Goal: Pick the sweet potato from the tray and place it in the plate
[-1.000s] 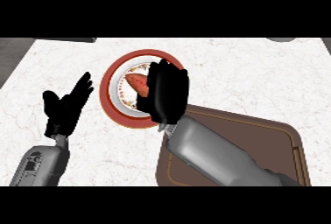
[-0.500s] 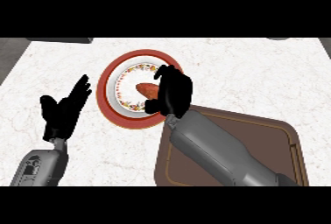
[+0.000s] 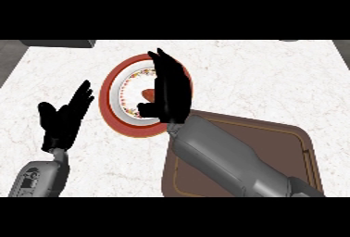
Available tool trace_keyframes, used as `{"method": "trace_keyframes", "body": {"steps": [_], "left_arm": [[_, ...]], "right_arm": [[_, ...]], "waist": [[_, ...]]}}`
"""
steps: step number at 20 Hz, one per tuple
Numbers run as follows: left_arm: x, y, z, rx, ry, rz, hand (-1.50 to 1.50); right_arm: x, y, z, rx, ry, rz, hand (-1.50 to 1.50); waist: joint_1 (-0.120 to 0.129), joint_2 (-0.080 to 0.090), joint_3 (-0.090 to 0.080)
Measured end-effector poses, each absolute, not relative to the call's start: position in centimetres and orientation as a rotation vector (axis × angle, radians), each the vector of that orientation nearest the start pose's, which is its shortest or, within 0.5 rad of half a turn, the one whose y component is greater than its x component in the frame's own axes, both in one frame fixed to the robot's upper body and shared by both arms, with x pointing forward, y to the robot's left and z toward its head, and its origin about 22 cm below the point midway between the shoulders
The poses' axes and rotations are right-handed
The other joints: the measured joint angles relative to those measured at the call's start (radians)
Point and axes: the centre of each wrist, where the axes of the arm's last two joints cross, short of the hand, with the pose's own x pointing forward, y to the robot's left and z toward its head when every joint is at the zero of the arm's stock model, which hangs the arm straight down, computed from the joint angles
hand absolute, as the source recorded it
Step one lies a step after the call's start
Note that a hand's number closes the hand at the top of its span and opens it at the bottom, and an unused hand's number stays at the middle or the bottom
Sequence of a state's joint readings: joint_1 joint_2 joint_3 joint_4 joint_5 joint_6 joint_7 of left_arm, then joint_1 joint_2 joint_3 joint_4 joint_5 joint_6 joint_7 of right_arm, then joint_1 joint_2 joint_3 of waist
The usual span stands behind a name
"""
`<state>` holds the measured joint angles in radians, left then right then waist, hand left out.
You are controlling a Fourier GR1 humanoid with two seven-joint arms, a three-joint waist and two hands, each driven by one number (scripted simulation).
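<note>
White marbled surface carried a red-rimmed plate near its middle and a brown tray toward its near right corner. Over the plate, the right hand had its fingers straight and apart, the sweet potato lying on the plate beside its palm. Near the surface's left edge, the left hand rested with fingers spread.

A red-rimmed plate with a white centre and speckled ring holds an orange-brown sweet potato, beside a dark brown tray, on a white marbled surface.
</note>
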<state>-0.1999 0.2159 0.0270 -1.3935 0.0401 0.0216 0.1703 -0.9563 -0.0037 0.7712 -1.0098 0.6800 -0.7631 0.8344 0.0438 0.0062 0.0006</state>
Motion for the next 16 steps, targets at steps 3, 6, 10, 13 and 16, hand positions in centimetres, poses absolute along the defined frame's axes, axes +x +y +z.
{"method": "trace_keyframes", "body": {"steps": [3, 6, 10, 13, 16], "left_arm": [[29.0, 27.2, 2.0, 0.146, -1.413, -0.112, 0.0], [28.8, 27.2, 2.0, 0.149, -1.417, -0.109, 0.0], [29.0, 27.4, 1.9, 0.15, -1.418, -0.111, 0.0], [28.9, 27.9, 2.0, 0.16, -1.413, -0.105, 0.0], [28.4, 28.2, 1.9, 0.162, -1.413, -0.099, 0.0]], "right_arm": [[32.1, 2.4, 11.0, -0.713, -1.839, 0.454, -1.5], [31.4, 2.5, 12.0, -0.617, -1.845, 0.344, -1.5], [30.7, 2.2, 13.0, -0.457, -1.788, 0.225, -1.5], [30.1, 1.6, 13.0, -0.347, -1.753, 0.16, -1.5], [30.0, 0.9, 12.0, -0.295, -1.75, 0.139, -1.5]], "waist": [[-0.004, -0.001, 0.0], [-0.005, -0.003, 0.0], [-0.006, 0.001, 0.0], [-0.015, 0.0, 0.0], [-0.021, -0.002, 0.0]]}}
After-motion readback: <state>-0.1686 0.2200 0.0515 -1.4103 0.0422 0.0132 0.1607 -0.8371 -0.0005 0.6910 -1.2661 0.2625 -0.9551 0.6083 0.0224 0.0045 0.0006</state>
